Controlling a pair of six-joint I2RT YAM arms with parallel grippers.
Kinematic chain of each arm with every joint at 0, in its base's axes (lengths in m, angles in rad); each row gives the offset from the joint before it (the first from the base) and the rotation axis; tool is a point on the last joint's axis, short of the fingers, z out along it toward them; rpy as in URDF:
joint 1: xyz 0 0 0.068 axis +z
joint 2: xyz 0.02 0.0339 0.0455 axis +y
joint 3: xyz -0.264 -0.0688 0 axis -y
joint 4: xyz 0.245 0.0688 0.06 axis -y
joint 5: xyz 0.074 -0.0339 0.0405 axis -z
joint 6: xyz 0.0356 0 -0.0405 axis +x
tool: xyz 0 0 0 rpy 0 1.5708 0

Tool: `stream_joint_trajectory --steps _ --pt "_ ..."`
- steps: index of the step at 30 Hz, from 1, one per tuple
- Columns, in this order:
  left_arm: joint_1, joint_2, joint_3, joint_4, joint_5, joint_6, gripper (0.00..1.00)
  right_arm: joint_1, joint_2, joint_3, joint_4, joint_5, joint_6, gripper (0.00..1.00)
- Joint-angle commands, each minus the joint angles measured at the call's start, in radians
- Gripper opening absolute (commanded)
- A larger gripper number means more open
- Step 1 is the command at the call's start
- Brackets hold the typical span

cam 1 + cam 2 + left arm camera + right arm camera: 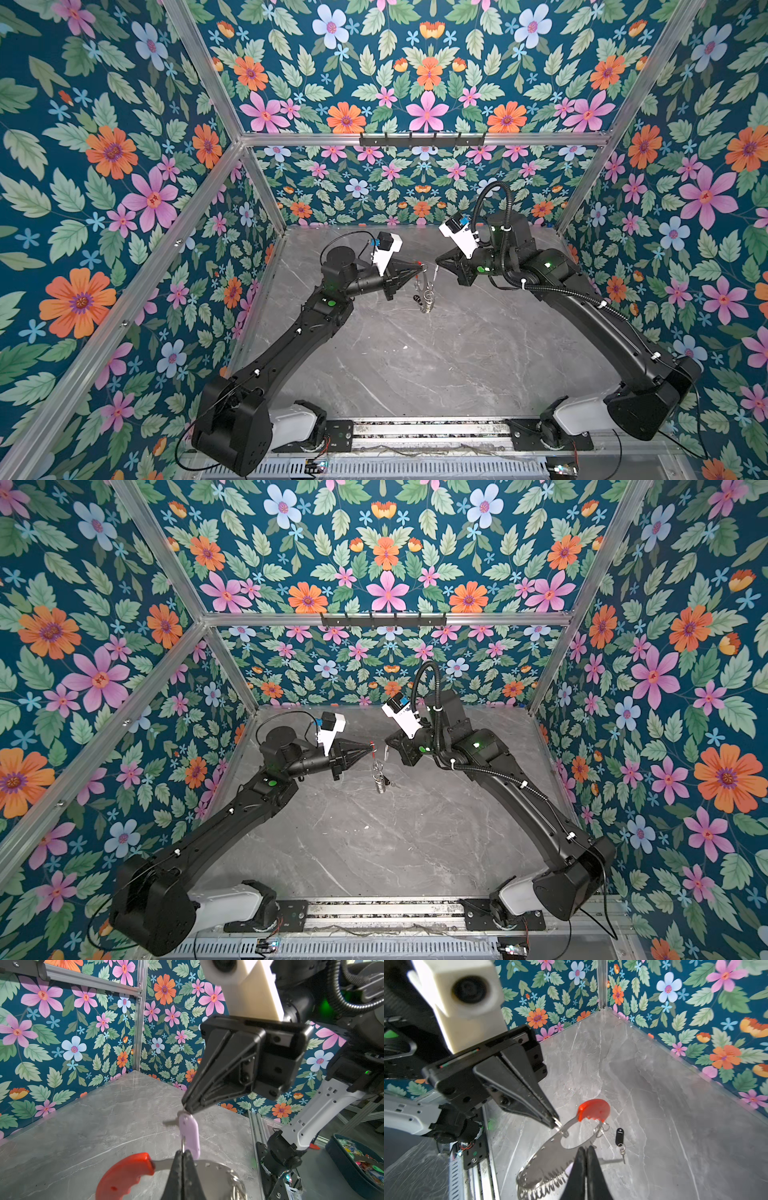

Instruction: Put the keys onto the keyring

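Above grey tabletop (654, 1084): left fingers (525, 1095) clamped red-sectioned metal hoop keyring (593, 1110); right fingers (218, 1076) pinched pale lilac oblong plastic tag (189, 1136). Judged best: steady hoop, thread tag's ring slowly.

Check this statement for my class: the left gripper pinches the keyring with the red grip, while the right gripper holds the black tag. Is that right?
Not quite: the right gripper holds the lilac tag, as the left wrist view shows. The black tag lies on the table. The left gripper does pinch the keyring.
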Motion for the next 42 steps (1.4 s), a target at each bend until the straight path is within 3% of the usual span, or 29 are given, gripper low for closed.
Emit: stream_joint_trajectory --steps 1,11,26,42 --pt "-0.001 0.014 0.009 0.03 0.024 -0.016 0.0 0.002 -0.008 -0.022 0.053 -0.091 0.027 0.0" --pt "-0.003 0.015 -0.004 0.068 0.03 -0.044 0.0 0.013 0.004 -0.015 0.07 -0.108 0.057 0.0" --pt "-0.007 0.007 -0.011 0.075 0.043 -0.049 0.0 0.041 0.043 0.013 0.098 0.005 0.069 0.0" --pt "-0.007 -0.002 -0.003 0.066 0.044 -0.05 0.0 0.054 0.054 0.01 0.097 0.05 0.075 0.0"
